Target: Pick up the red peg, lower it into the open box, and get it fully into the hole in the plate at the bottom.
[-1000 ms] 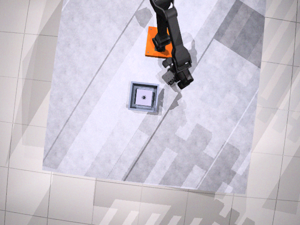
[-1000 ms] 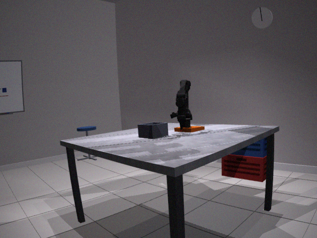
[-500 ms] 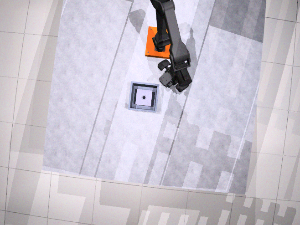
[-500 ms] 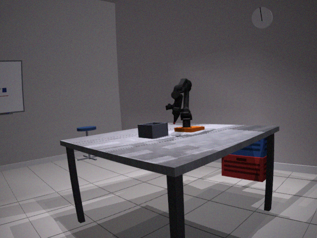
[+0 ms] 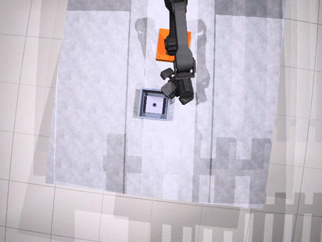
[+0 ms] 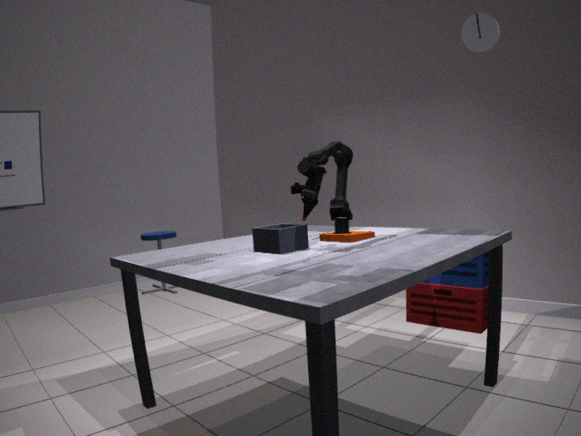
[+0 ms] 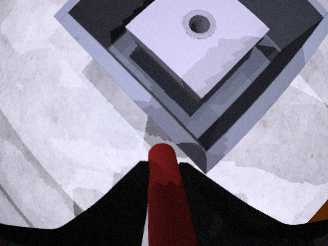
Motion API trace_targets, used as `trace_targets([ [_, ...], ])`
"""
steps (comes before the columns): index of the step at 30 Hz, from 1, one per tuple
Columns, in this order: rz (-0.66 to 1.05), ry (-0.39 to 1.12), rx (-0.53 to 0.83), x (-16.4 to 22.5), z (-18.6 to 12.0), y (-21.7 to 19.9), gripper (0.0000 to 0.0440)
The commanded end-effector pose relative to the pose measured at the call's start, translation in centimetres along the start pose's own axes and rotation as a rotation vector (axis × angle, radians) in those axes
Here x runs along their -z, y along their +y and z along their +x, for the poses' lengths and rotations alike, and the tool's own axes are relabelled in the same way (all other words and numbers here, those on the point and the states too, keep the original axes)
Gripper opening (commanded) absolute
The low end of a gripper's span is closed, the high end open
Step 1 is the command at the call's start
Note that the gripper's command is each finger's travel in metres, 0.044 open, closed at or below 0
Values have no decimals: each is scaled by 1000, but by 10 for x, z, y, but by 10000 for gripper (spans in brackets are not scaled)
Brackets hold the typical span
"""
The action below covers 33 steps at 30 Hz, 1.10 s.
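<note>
The red peg (image 6: pixel 304 219) (image 7: pixel 170 200) is gripped between the nearly closed fingers (image 6: pixel 307 208), its rounded end protruding. It is held above the worktop (image 5: pixel 91 104) (image 6: pixel 300 281), outside the open box (image 5: pixel 139 104) (image 6: pixel 266 240) (image 7: pixel 110 70), near one corner. Inside the box, the pale plate (image 5: pixel 150 109) (image 7: pixel 195 65) is seen with its round hole (image 5: pixel 154 104) (image 7: pixel 199 23) unfilled.

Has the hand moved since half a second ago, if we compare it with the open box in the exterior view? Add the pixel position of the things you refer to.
Yes, the hand (image 5: pixel 176 87) (image 6: pixel 305 216) (image 7: pixel 163 170) moved left, closer to the open box (image 5: pixel 168 110) (image 6: pixel 266 240) (image 7: pixel 122 85).
</note>
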<state>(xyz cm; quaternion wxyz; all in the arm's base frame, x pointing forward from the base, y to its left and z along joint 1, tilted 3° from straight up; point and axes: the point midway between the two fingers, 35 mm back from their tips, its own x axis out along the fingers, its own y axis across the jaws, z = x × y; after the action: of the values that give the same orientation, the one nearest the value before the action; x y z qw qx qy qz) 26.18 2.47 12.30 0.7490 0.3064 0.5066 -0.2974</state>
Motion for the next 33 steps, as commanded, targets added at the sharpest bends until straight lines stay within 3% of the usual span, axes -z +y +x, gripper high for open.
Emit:
trace_targets([
  [1, 23, -26, 0, -20, 1, 0, 0],
  [19, 123, -50, 26, -74, 31, -13, 3],
  [33, 154, 8, 54, -86, 63, -21, 8],
])
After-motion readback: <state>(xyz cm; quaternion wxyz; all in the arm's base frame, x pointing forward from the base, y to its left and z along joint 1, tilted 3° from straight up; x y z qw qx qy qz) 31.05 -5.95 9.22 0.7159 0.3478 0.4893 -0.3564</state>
